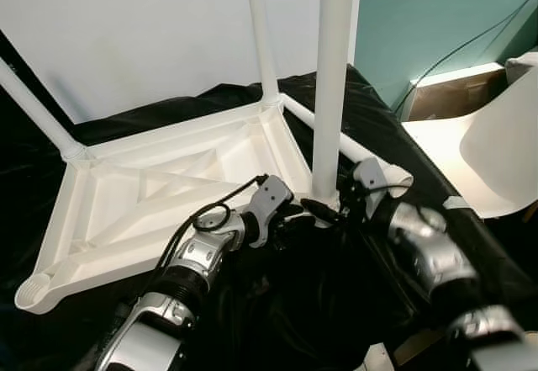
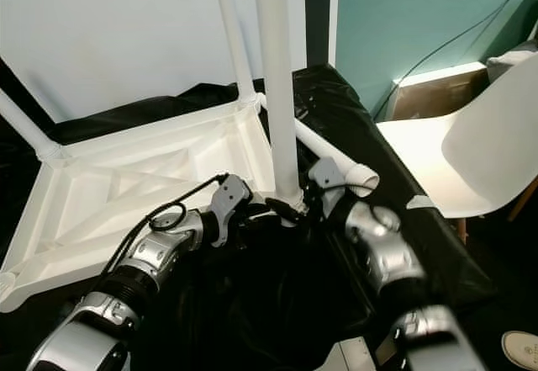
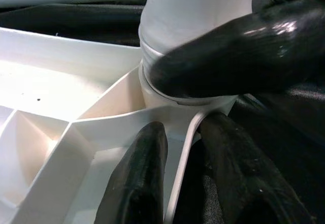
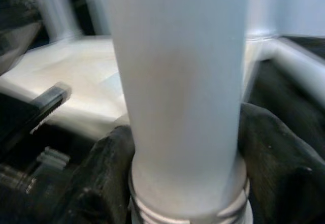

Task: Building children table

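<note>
Upturned white ribbed plastic tabletop (image 1: 168,194) lying on black cloth-draped table (image 1: 277,304) so corner sockets face up; teal wall (image 1: 437,18) and white moulded chair (image 1: 496,152) beyond. Upright white tubular leg (image 1: 332,85) clamped near its base by right gripper (image 1: 336,203) for seating in near corner. Left gripper (image 1: 290,213) pinching that corner rim, steadying.

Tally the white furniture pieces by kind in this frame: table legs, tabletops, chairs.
Table legs: 4, namely far-left leg, far-corner leg, near leg held by the right gripper, loose leg.
Tabletops: 1, upside-down tabletop.
Chairs: 1, white chair.
Total: 6.
</note>
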`<state>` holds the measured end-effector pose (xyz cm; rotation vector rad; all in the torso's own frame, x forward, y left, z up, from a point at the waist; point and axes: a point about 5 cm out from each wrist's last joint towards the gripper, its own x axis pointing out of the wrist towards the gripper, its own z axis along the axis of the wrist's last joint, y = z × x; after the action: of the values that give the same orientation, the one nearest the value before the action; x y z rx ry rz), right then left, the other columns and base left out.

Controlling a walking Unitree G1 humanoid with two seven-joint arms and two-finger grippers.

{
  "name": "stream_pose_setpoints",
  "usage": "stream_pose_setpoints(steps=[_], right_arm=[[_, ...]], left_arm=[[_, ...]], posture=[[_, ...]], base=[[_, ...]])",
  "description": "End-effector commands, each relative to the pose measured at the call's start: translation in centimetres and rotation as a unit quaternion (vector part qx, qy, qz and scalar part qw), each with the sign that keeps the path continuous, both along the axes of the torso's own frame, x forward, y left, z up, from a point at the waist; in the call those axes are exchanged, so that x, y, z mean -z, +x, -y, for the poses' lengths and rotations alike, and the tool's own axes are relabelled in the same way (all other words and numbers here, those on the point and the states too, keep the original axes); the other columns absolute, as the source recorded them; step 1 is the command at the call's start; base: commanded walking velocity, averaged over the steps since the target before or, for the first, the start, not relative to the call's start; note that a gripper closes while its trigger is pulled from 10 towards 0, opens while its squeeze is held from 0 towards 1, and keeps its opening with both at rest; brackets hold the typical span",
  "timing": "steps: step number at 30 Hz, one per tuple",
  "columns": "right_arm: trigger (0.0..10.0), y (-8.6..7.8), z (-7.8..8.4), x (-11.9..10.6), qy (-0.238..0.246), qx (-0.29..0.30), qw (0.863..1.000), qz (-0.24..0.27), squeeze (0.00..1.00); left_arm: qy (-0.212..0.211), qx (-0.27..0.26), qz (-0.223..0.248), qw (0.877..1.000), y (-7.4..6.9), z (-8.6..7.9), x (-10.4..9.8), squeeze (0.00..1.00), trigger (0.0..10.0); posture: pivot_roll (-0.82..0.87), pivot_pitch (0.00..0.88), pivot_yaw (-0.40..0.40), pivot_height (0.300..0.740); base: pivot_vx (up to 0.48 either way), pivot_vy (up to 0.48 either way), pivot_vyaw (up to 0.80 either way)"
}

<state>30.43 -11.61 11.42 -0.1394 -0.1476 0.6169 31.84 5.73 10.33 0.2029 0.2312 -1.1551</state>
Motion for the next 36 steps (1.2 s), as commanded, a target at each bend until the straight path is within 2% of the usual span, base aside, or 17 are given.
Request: stream_pose_setpoints(steps=[1,4,5,12,13,14,16,17,20,21,22,26,30,36], right_arm=[[0.0,-0.5,-0.4,0.9,0.035,0.077,0.996,-0.005,0.0],[0.0,-0.9,-0.6,1.3,0.042,0.088,0.995,-0.011,0.0],[0.0,-1.3,-1.2,1.9,0.04,0.067,0.997,-0.025,0.0],[0.0,-1.1,-1.1,1.8,0.027,0.055,0.998,-0.034,0.0],[4.7,-1.3,-1.4,1.8,0.017,0.033,0.999,-0.036,0.0],[10.0,-1.4,-1.6,1.9,0.013,0.026,0.999,-0.035,0.0],[10.0,-1.5,-1.7,1.9,0.011,0.022,0.999,-0.033,0.0],[10.0,-1.5,-1.8,1.9,0.007,0.008,0.999,-0.034,1.0],[10.0,-1.3,-1.6,1.7,-0.016,-0.026,0.999,-0.027,1.0],[10.0,-0.9,-1.3,1.3,-0.036,-0.05,0.998,-0.017,0.0],[10.0,-0.6,-1.0,0.9,-0.053,-0.069,0.996,-0.006,0.0],[10.0,-0.2,-0.7,0.3,-0.07,-0.091,0.993,0.005,0.0],[10.0,1.5,0.9,-1.6,-0.132,-0.153,0.979,0.022,0.0],[10.0,2.3,1.1,-2.2,-0.148,-0.161,0.975,0.026,0.0]], left_arm=[[0.021,-0.001,-0.032,0.999,-0.7,-0.1,1.7,0.0,10.0],[0.02,-0.001,-0.033,0.999,-0.7,-0.1,1.7,0.0,10.0],[0.02,-0.001,-0.034,0.999,-0.8,0.0,1.8,0.0,10.0],[0.021,-0.002,-0.035,0.999,-0.9,-0.2,2.0,0.0,10.0],[0.021,-0.004,-0.035,0.999,-0.8,-0.3,1.9,0.0,10.0],[0.021,-0.005,-0.035,0.999,-0.8,-0.3,1.9,0.0,10.0],[0.021,-0.005,-0.035,0.999,-0.8,-0.3,1.9,0.0,10.0],[0.021,-0.005,-0.034,0.999,-0.7,-0.3,1.9,0.0,10.0],[0.022,-0.006,-0.033,0.999,-0.7,-0.2,1.9,0.0,10.0],[0.022,-0.006,-0.032,0.999,-0.7,-0.2,1.9,0.0,10.0],[0.023,-0.006,-0.031,0.999,-0.7,-0.1,1.9,0.0,10.0],[0.023,-0.005,-0.031,0.999,-0.7,0.0,1.9,0.0,10.0],[0.021,0.001,-0.028,0.999,-0.8,0.2,1.8,0.0,10.0],[0.022,-0.001,-0.027,0.999,-0.7,0.1,1.7,0.0,10.0]], posture=[[-0.03,0.0,0.105,0.74],[-0.03,0.0,0.105,0.74],[-0.03,0.0,0.105,0.74],[-0.02,0.0,0.1,0.74],[-0.02,0.0,0.098,0.74],[-0.02,0.0,0.098,0.74],[-0.02,0.0,0.098,0.74],[-0.02,0.0,0.097,0.74],[-0.03,0.0,0.095,0.74],[-0.03,0.0,0.094,0.74],[-0.03,0.0,0.093,0.74],[-0.03,0.0,0.095,0.74],[-0.02,0.0,0.091,0.74],[-0.01,0.0,0.089,0.74]], base=[[0.0,0.0,0.0],[0.0,0.0,0.0],[0.0,0.0,0.0],[0.0,0.0,0.0],[0.0,0.0,0.0],[0.0,0.0,0.0],[0.0,0.0,0.0],[0.0,0.0,0.0],[0.0,0.0,0.0],[0.0,0.0,0.0],[0.0,0.0,0.0],[0.0,0.0,0.0],[0.0,0.0,0.0],[0.0,0.0,0.0]])
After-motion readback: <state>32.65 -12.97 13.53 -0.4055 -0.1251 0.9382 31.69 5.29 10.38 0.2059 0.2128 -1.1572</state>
